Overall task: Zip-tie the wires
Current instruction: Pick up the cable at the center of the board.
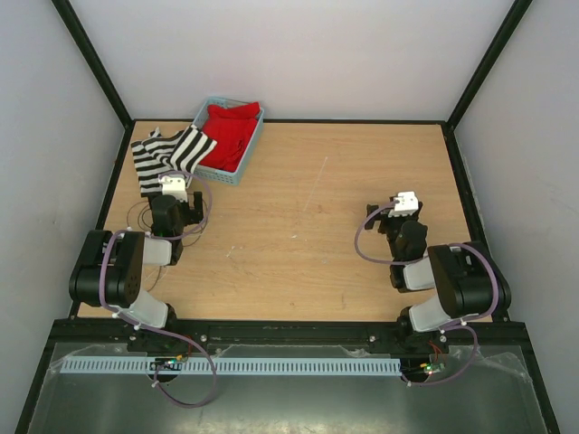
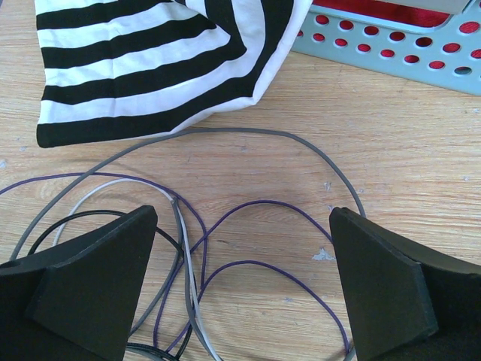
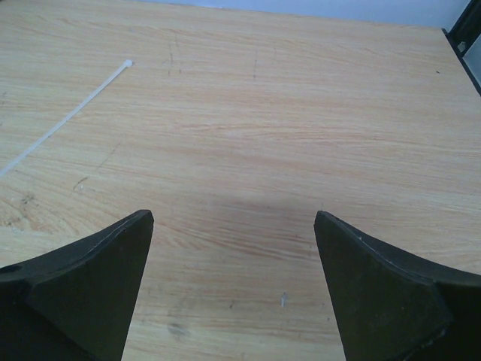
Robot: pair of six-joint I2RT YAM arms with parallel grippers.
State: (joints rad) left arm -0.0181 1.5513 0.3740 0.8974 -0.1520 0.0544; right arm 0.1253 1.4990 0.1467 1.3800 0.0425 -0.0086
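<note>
The wires (image 2: 180, 233) lay on the table (image 2: 421, 150) directly beneath the left claw (image 2: 240, 226), whose fingers stood wide apart over the loose loops; the left arm was the nearer. The strands were thin, round and flexible: purple, grey, black, pale. The right claw (image 3: 233, 222), likewise spread and holding nothing, faced bare wood grain. A slim white zip tie (image 3: 64, 118) lay ahead to its left, long axis diagonal. A striped cloth (image 2: 150, 60) bordered the wires' far side.

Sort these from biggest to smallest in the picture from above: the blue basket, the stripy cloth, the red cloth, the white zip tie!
1. Blue basket and stripy cloth: they look about alike, too close to rank.
2. Red cloth, lying in the basket.
3. White zip tie, only a thin line.
</note>
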